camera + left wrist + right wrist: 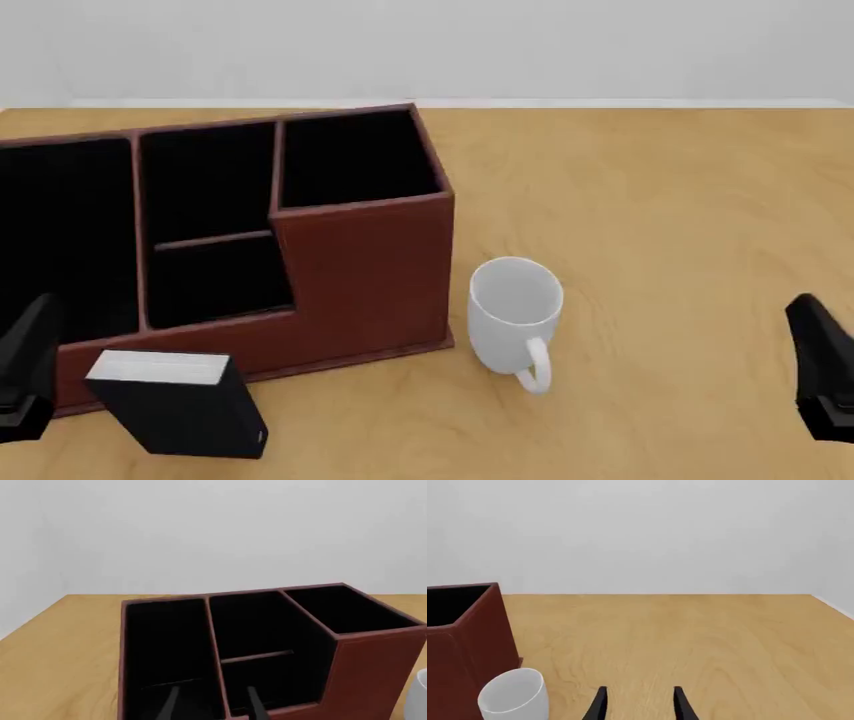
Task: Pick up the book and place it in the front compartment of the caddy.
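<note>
The wide light-wood bench [667,220] carries everything I can see, running back to a plain pale wall. Largest on it is the red-brown leather-look caddy [367,270] with its black lining, filling the left half of the front view; thin dividers cut it into several cells, and its wall steps down from a tall cell at the far right corner to a low lip on the side nearest me. My left wrist view looks straight over that low lip into the dark cells, which show nothing inside. Just beside the caddy's right wall, apart from it, stands the white ceramic mug [515,312], upright, mouth open upward, handle turned toward my side of the bench. The thick black hardcover book [180,402] with pale grey-white page edges stands on the bench just outside the caddy's low near wall, close against it, tilted a little, page edges up and a tiny white mark low on its spine; I cannot tell whether it touches the wall. It is in none of the cells. My left jaws [212,705] hang spread over the caddy's near edge, pinching nothing, with the book just right of that arm in the front view. My right jaws [639,704] are spread too, over bare wood, the mug off to their left, well apart from the book.
</note>
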Controlling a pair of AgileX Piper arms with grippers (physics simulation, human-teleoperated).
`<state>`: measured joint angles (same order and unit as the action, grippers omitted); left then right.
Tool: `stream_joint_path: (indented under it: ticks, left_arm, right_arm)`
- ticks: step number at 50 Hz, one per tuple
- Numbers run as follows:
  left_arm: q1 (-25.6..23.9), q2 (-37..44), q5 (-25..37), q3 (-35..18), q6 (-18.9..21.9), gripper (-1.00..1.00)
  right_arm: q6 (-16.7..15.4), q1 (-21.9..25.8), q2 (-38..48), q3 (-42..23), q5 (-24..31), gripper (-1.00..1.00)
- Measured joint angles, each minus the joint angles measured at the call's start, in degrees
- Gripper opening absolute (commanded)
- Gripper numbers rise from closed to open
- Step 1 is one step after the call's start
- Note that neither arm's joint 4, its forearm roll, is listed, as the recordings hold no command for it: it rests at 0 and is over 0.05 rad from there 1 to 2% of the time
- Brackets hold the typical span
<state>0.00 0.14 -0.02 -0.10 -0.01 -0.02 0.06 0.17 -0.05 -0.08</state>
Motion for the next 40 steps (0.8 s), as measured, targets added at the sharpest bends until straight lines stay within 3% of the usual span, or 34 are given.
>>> stream_joint_path:
  ticks: [22, 40]
  left_arm:
    - [0.0, 0.1, 0.4, -0.5, -0.1, 1.0]
    - [0.0, 0.0, 0.5, -0.6, -0.1, 1.0]
  right_arm:
    - [1.1, 1.8, 2.8, -1.6, -0.6, 1.0]
    - [-1.3, 9.4, 12.9, -20.9, 6.7, 1.0]
